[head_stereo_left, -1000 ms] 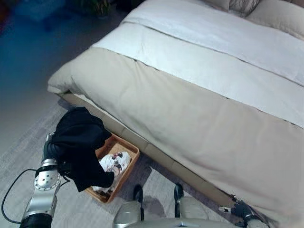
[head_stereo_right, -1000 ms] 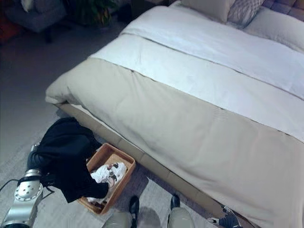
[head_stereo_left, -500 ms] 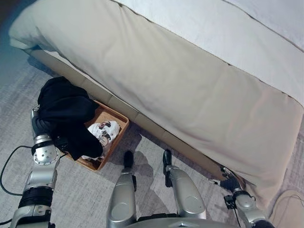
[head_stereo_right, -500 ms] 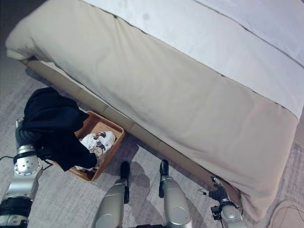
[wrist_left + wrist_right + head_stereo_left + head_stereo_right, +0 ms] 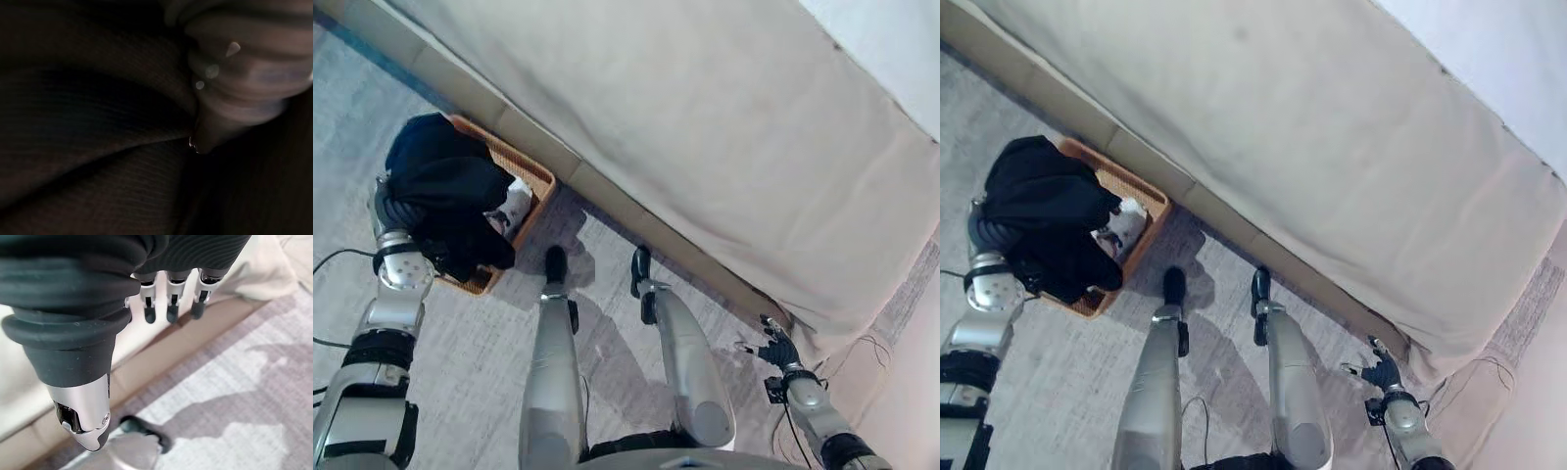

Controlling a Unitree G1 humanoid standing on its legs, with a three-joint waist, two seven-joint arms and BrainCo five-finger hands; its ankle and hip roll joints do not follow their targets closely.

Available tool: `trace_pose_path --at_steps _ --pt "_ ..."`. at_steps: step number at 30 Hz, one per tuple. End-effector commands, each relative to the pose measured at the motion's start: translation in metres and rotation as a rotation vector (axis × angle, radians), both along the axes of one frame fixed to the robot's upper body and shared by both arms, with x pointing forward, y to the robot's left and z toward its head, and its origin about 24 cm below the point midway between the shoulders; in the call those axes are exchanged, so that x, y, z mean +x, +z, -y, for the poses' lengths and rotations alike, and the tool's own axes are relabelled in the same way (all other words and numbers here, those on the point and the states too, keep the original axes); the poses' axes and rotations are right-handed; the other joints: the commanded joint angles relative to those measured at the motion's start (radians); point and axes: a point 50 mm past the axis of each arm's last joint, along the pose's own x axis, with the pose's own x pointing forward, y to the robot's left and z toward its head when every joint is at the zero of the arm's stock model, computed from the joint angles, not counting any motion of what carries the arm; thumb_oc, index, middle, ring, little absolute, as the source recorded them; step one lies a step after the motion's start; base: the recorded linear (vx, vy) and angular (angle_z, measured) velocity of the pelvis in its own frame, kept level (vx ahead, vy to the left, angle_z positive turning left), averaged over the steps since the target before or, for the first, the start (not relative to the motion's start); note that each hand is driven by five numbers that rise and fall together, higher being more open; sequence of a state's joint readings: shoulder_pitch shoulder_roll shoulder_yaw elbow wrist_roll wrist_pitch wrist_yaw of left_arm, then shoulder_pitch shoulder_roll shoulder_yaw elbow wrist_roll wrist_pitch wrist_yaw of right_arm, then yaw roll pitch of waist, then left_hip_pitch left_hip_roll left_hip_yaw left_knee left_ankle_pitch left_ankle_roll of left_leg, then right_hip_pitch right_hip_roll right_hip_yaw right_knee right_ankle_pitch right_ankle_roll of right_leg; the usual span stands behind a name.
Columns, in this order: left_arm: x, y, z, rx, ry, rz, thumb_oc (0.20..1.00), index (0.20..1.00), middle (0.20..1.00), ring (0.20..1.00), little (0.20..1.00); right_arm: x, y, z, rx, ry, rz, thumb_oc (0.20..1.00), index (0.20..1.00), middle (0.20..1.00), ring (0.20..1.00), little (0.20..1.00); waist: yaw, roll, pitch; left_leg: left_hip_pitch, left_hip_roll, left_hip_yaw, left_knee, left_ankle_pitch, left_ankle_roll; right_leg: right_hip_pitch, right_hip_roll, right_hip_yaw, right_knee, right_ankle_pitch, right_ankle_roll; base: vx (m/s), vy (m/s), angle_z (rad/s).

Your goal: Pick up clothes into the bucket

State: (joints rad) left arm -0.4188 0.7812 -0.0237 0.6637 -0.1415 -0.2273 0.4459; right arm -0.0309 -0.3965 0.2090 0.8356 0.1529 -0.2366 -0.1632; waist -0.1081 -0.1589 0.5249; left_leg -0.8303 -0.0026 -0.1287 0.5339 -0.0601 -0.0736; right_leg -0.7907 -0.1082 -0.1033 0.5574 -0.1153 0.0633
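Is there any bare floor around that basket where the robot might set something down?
Yes: grey carpet lies bare in front of the orange basket. It is crowded at the basket itself: black clothing covers it, with the bed close behind.

Beige-covered bed (image 5: 705, 127) above grey carpet (image 5: 470, 392).

No readable text, label, number or sign shows anywhere; the white garment (image 5: 514, 208) carries a print too small to read.

A black garment (image 5: 1043, 211) drapes over the wicker basket (image 5: 1141, 213) beside the bed (image 5: 1312, 166), hiding the left robot hand.
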Motion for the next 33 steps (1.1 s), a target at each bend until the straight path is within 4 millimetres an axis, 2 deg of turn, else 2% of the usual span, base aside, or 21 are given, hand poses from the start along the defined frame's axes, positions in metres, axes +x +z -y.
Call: trace_pose_path --at_steps 1,2,3,4,8,13,23,28,29,33 --pt "-0.001 0.035 -0.008 0.037 0.031 0.135 0.2 0.2 0.2 0.2 0.2 -0.01 0.003 0.012 -0.023 -0.035 0.021 1.0 1.0 1.0 1.0 1.0 0.001 -0.029 -0.005 -0.03 -0.029 0.008 0.099 -0.063 0.049 0.002 -0.038 0.049 0.005 0.04 0.048 -0.02 -0.029 0.1" --pt "-0.001 0.042 -0.011 0.052 0.041 0.144 0.2 0.2 0.2 0.2 0.2 -0.007 0.006 0.012 -0.014 -0.041 0.042 1.0 1.0 1.0 1.0 1.0 0.0 -0.032 -0.005 -0.095 -0.03 0.001 0.135 -0.07 0.045 -0.06 -0.04 0.042 0.042 0.031 0.045 -0.02 -0.024 0.1" --pt "-0.001 0.042 -0.011 0.052 0.041 0.144 0.2 0.2 0.2 0.2 0.2 -0.007 0.006 0.012 -0.014 -0.041 0.043 1.0 1.0 1.0 1.0 1.0 -0.001 -0.032 -0.005 -0.096 -0.03 0.0 0.134 -0.069 0.045 -0.061 -0.04 0.041 0.041 0.031 0.045 0.05 -0.053 0.17" --pt "-0.003 0.044 -0.019 0.058 0.065 0.13 0.2 0.2 0.2 0.2 0.2 -0.01 0.006 0.011 -0.006 -0.04 0.046 1.0 1.0 1.0 1.0 1.0 0.0 -0.036 -0.005 -0.127 -0.027 -0.011 0.181 -0.114 0.041 -0.088 -0.035 0.037 0.082 -0.006 0.05 0.07 -0.029 0.13" --pt "-0.006 0.055 -0.034 0.096 0.113 0.103 0.2 0.2 0.2 0.2 0.2 -0.006 0.008 0.007 0.013 -0.038 0.069 1.0 1.0 1.0 1.0 1.0 -0.003 -0.054 -0.005 -0.217 -0.02 -0.024 0.22 -0.116 0.038 -0.169 -0.033 0.02 0.103 -0.002 0.05 0.01 -0.043 0.08" --pt "-0.004 0.064 -0.042 0.108 0.146 0.092 0.2 0.2 0.2 0.2 0.2 -0.007 0.006 0.004 0.028 -0.036 0.064 1.0 1.0 1.0 1.0 1.0 0.005 -0.069 -0.005 -0.278 -0.017 -0.042 0.245 -0.121 0.039 -0.217 -0.034 -0.001 0.117 -0.007 0.054 0.02 -0.025 0.05" --pt "-0.005 0.082 -0.051 0.142 0.201 0.112 0.2 0.2 0.2 0.2 0.2 0.001 0.011 -0.003 0.06 0.001 0.099 1.0 1.0 1.0 1.0 1.0 0.009 -0.081 -0.005 -0.292 -0.022 -0.055 0.263 -0.133 0.045 -0.224 -0.037 -0.017 0.123 -0.02 0.05 0.01 0.006 0.04" --pt "-0.005 0.101 -0.048 0.197 0.213 0.178 0.2 0.2 0.2 0.2 0.2 0.0 0.009 -0.004 0.061 0.0 0.092 1.0 1.0 1.0 1.0 1.0 0.009 -0.082 -0.005 -0.285 -0.023 -0.055 0.255 -0.129 0.044 -0.214 -0.037 -0.017 0.104 -0.014 0.05 0.0 0.0 0.0" --pt "-0.009 0.112 -0.051 0.215 0.239 0.219 0.2 0.2 0.2 0.2 0.2 -0.001 0.009 -0.004 0.06 0.003 0.089 1.0 1.0 1.0 1.0 1.0 0.009 -0.082 -0.005 -0.279 -0.023 -0.053 0.248 -0.127 0.043 -0.208 -0.037 -0.018 0.094 -0.01 0.052 0.0 0.0 0.0" --pt "-0.014 0.124 -0.055 0.22 0.274 0.28 0.2 0.2 0.2 0.2 0.2 -0.001 0.008 -0.005 0.062 0.009 0.087 1.0 1.0 1.0 1.0 1.0 0.009 -0.086 -0.005 -0.27 -0.019 -0.049 0.23 -0.12 0.041 -0.2 -0.035 -0.016 0.076 -0.004 0.053 0.0 0.0 0.0"
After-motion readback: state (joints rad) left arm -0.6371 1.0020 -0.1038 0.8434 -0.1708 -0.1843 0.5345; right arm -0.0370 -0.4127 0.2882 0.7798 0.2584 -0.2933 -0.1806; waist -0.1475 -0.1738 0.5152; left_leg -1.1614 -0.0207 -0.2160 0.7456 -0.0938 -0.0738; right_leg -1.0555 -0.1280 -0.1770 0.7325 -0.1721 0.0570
